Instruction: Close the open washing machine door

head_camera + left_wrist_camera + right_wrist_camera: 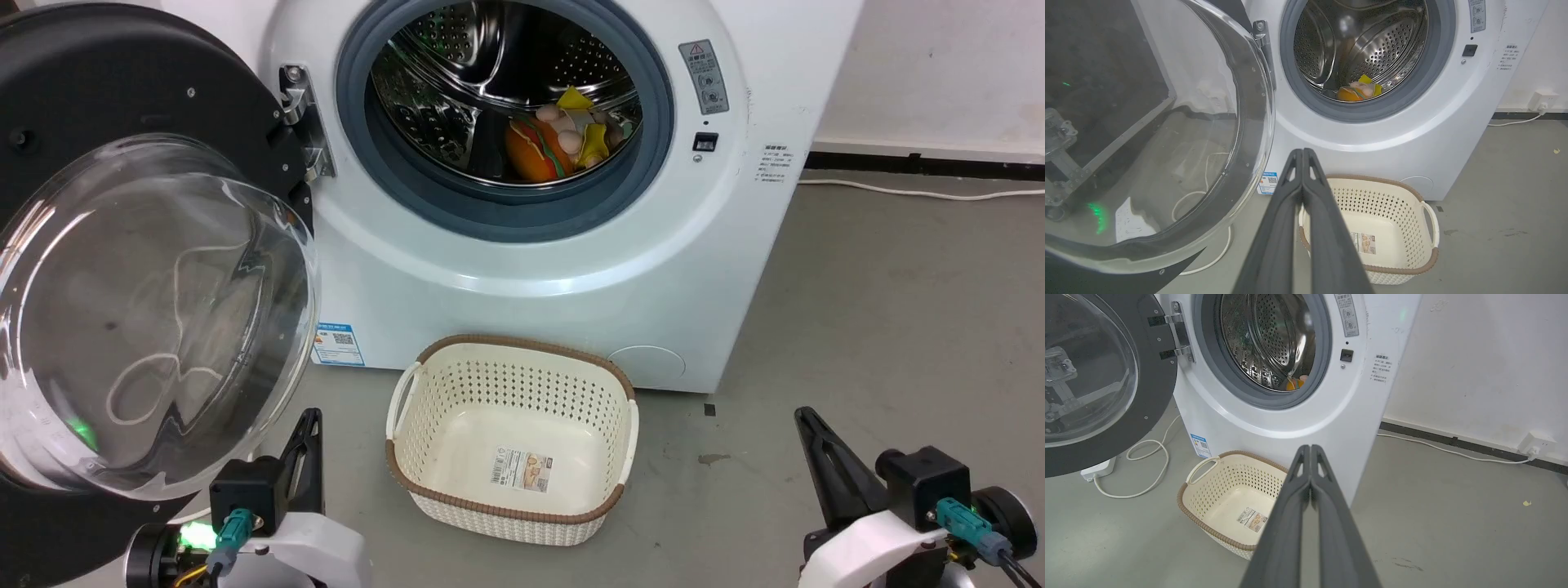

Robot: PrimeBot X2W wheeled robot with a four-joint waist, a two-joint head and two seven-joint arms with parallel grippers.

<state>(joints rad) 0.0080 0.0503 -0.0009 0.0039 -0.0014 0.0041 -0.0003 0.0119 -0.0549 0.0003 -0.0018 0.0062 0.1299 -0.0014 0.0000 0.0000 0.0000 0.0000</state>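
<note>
The white washing machine point(522, 269) stands ahead with its steel drum exposed. Its door point(139, 310), black-rimmed with a bulging clear glass centre, hangs wide open on the left from a metal hinge point(304, 122). My left gripper point(310, 418) is shut and empty, low on the left just below and right of the glass bowl, apart from it. My right gripper point(804, 416) is shut and empty at the lower right, far from the door. The left wrist view has the door point(1167, 143) close on the left of the shut left gripper point(1303, 152). In the right wrist view the right gripper point(1310, 448) is shut and the door point(1106, 384) stands far left.
A cream perforated basket point(513, 437) sits empty on the grey floor before the machine, between my grippers. Colourful soft toys point(563, 135) lie inside the drum. A white cable and power strip point(1098, 471) lie on the floor behind the door. A wall runs along the right.
</note>
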